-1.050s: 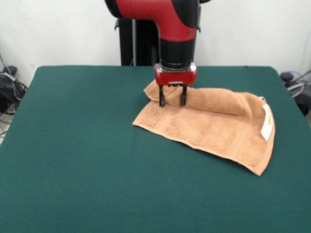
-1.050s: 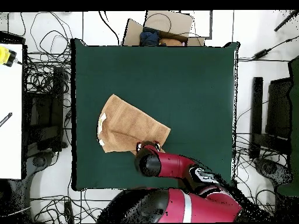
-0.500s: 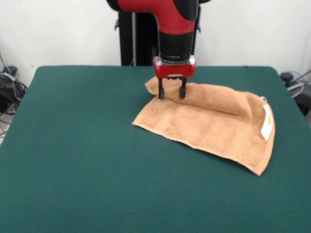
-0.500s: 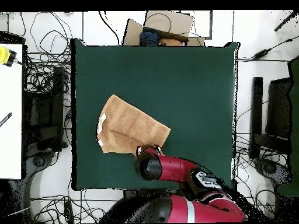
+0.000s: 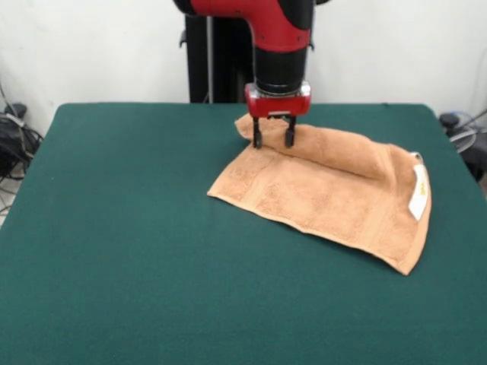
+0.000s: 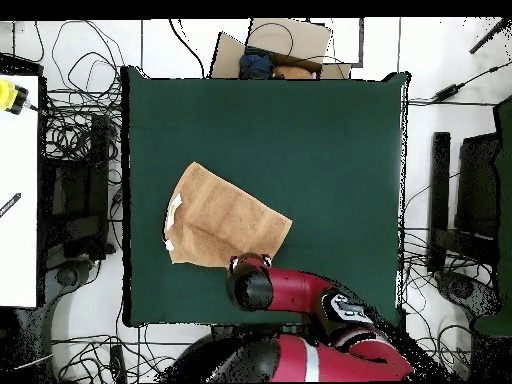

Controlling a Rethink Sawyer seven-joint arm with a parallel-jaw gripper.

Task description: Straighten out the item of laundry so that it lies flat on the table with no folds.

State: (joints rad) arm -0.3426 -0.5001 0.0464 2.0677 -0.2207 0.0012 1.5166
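— On the large dark green felt-covered table (image 5: 122,251), what is seen of the small orange-tan terry towel (image 5: 335,194)?

— It is spread right of centre in the front view, with a white tag (image 5: 418,192) on its right edge. Its far edge is doubled over into a raised fold (image 5: 327,148) that runs from the far left corner toward the tag side. In the overhead view the towel (image 6: 222,217) is seen toward the table's (image 6: 330,140) left half, near the edge by the robot's base.

— Where is the red and black arm's gripper (image 5: 274,141) placed against it?

— It is held upright over the fold's left end, at the towel's far left corner. The two black fingers (image 5: 258,135) are kept apart, their tips at the folded cloth. Whether cloth is caught between them cannot be told. From overhead, the gripper is hidden beneath the arm (image 6: 262,287).
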